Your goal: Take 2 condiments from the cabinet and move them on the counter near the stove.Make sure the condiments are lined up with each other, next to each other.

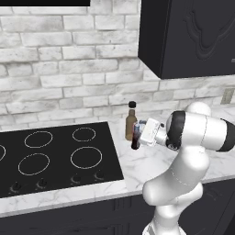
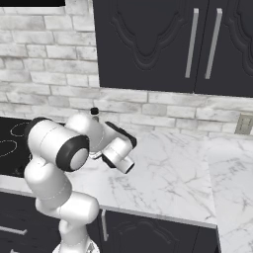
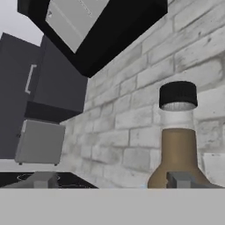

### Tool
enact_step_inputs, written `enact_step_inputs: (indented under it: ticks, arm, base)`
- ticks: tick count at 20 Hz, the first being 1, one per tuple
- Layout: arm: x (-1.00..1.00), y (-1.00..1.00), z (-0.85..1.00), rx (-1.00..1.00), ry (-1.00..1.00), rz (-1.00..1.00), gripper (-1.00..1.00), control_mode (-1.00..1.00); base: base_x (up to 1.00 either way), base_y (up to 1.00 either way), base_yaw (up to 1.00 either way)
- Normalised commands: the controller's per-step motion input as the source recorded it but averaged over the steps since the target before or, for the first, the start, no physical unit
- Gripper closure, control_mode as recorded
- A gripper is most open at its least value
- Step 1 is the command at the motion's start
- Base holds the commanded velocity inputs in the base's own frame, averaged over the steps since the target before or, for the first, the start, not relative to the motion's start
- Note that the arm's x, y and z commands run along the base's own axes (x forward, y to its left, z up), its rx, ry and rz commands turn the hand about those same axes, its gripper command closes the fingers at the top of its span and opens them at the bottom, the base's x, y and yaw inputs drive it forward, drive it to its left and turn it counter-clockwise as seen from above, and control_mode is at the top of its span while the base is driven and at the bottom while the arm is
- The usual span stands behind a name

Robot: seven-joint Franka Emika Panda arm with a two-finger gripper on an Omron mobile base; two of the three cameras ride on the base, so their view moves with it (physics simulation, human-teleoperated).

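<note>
the amber-brown bottle [image 1: 131, 124] with its black cap stands upright on the marble worktop [image 1: 151, 160], just right of the stove [image 1: 55, 156] and near the brick wall. the maroon bottle [image 1: 135, 137] stands just in front of it, between the fingers of the tool [image 1: 137, 133], whose jaws look spread apart. the cabinet [image 1: 193, 36] hangs above, door shut.
</note>
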Motion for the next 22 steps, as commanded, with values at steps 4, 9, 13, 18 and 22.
enact_step_inputs:
  ticks: [4, 9, 13, 18, 22]
  arm:
    - [-0.64, 0.0, 0.27, 0.0, -0.16, -0.08, -1.0, -1.0]
    - [-0.65, 0.0, 0.5, 0.0, -0.2, -0.1, -1.0, -1.0]
    - [-0.69, 0.0, 0.59, 0.0, -0.2, -0.11, -1.0, -1.0]
    - [-0.62, 0.06, 0.68, -0.01, -0.13, -0.13, -1.0, -1.0]
    - [-0.5, 0.2, 0.74, -0.04, -0.02, -0.17, -1.0, -1.0]
  base:
    - [0.0, 0.0, 0.0]
    - [0.0, 0.0, 0.0]
    - [0.0, 0.0, 0.0]
    - [0.0, 0.0, 0.0]
    - [0.0, 0.0, 0.0]
